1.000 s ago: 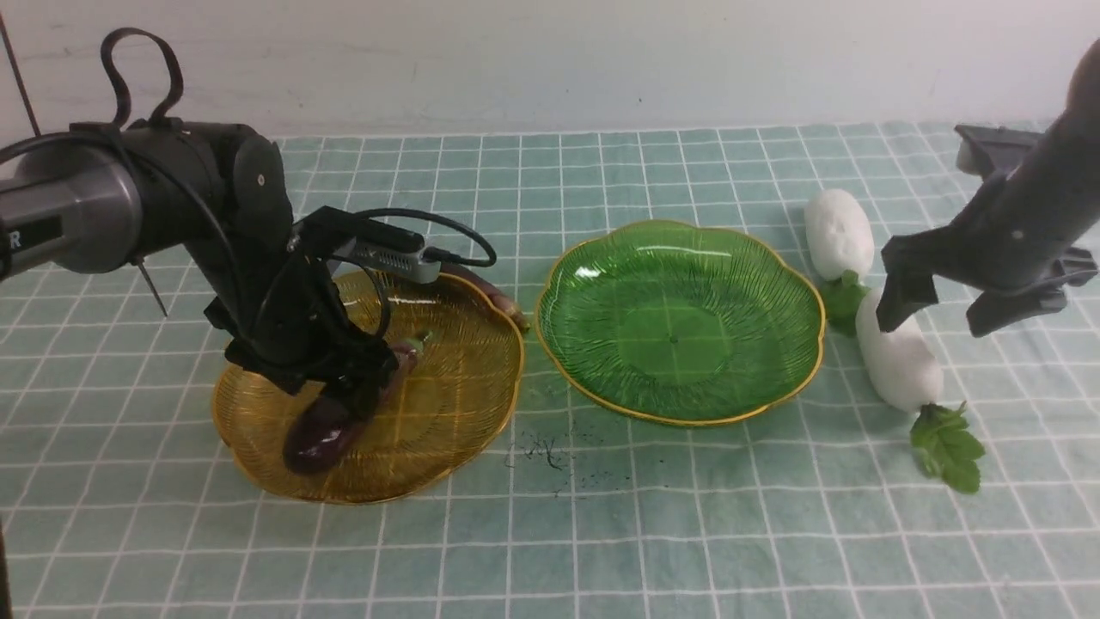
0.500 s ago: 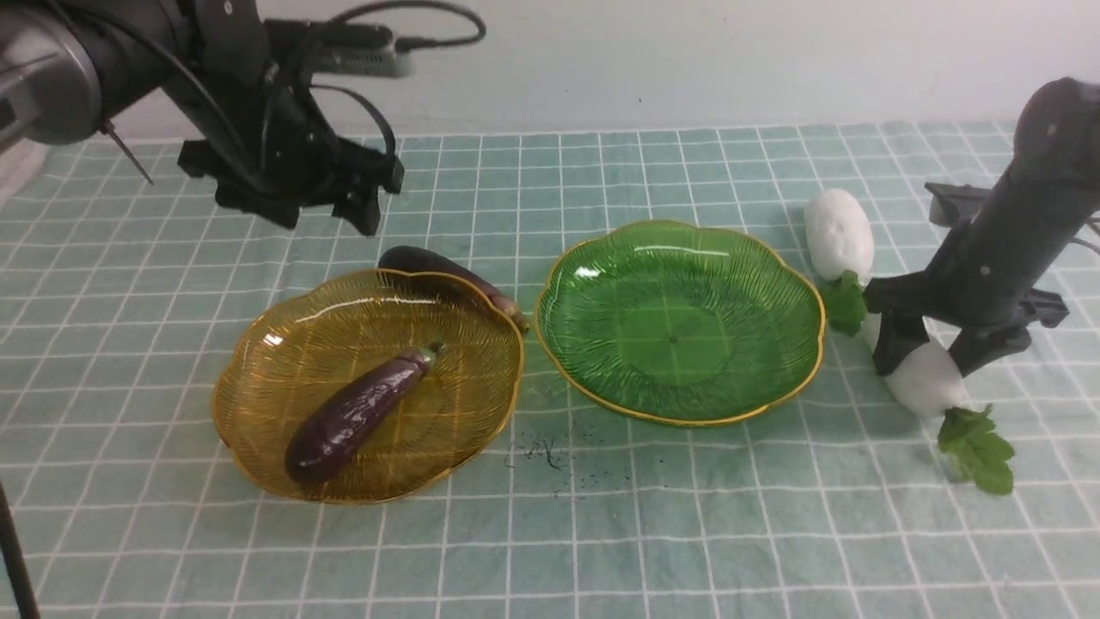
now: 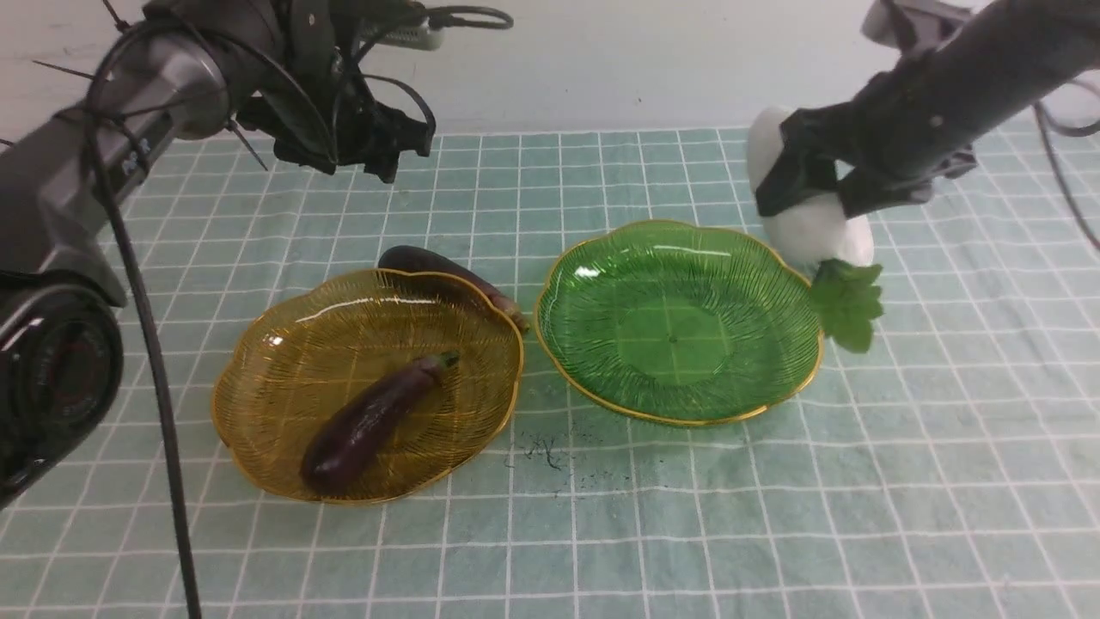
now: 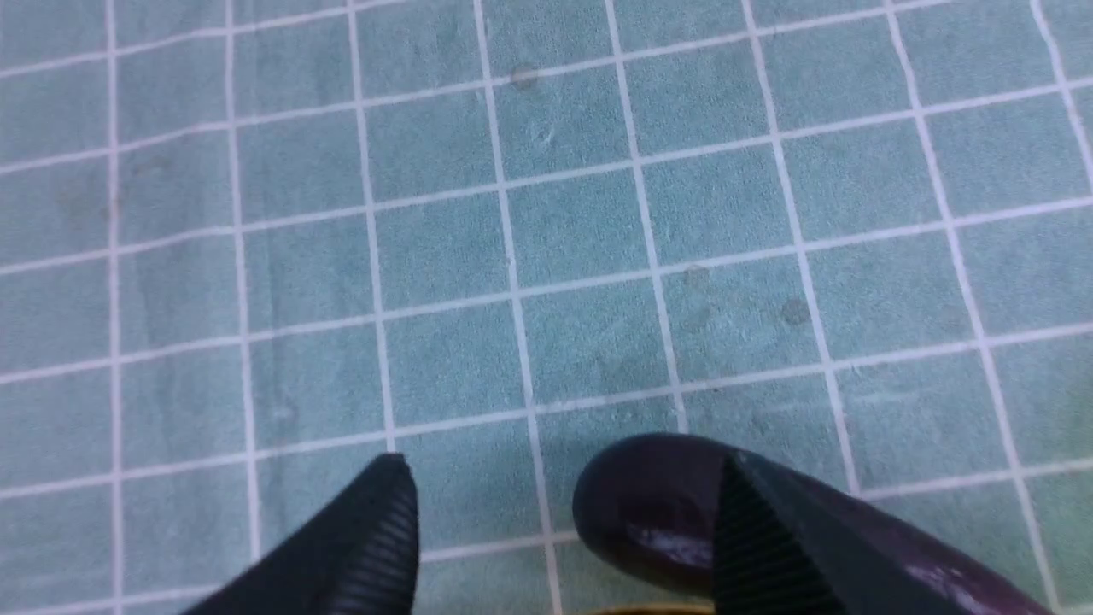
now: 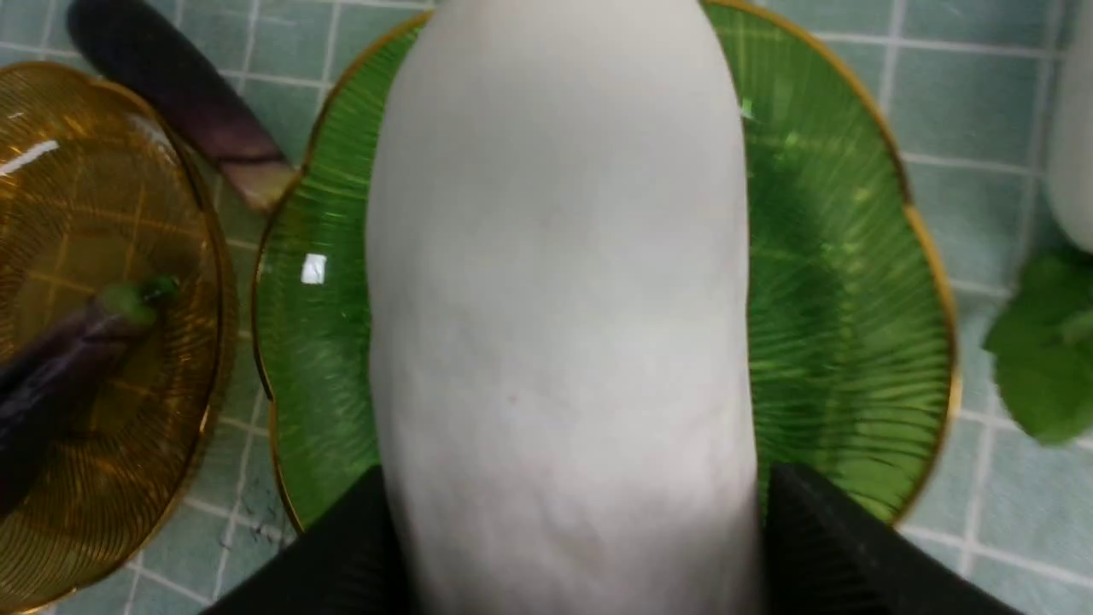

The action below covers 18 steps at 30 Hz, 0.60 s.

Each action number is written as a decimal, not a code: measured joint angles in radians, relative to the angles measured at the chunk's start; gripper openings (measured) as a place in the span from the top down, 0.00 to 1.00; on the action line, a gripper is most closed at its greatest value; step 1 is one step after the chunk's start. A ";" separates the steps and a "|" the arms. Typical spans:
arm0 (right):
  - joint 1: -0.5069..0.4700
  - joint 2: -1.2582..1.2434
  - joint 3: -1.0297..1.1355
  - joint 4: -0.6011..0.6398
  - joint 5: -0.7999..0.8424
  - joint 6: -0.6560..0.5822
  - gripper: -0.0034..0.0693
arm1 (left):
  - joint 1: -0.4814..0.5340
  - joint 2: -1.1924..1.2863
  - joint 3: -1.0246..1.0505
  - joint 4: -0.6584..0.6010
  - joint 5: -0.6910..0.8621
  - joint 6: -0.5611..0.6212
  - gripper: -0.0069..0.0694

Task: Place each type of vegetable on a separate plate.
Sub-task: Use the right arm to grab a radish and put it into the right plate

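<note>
Right hand point(image 3: 825, 193) gripping a white radish point(image 5: 564, 342), its long axis slanting, leaves point(image 3: 849, 303) pointing toward the robot

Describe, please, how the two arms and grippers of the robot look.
Left arm: black and grey, rounded joints, pale lettering, loose black cables; its gripper is black, with dark fingers. Right arm: dark, almost black, with a thin dark cable; its gripper has similar black fingers.
</note>
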 joint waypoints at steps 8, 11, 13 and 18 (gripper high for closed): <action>0.044 0.157 0.000 0.015 -0.116 0.008 0.30 | 0.000 0.098 -0.028 -0.001 -0.006 -0.003 0.29; 0.044 0.176 0.000 0.019 -0.109 0.015 0.30 | 0.000 0.104 -0.028 -0.002 -0.007 -0.004 0.29; 0.044 0.179 0.000 0.022 -0.103 0.016 0.28 | -0.002 0.107 -0.028 -0.007 -0.007 -0.004 0.29; 0.044 0.179 0.000 0.025 -0.091 0.016 0.07 | -0.003 0.110 -0.028 -0.036 -0.007 -0.004 0.29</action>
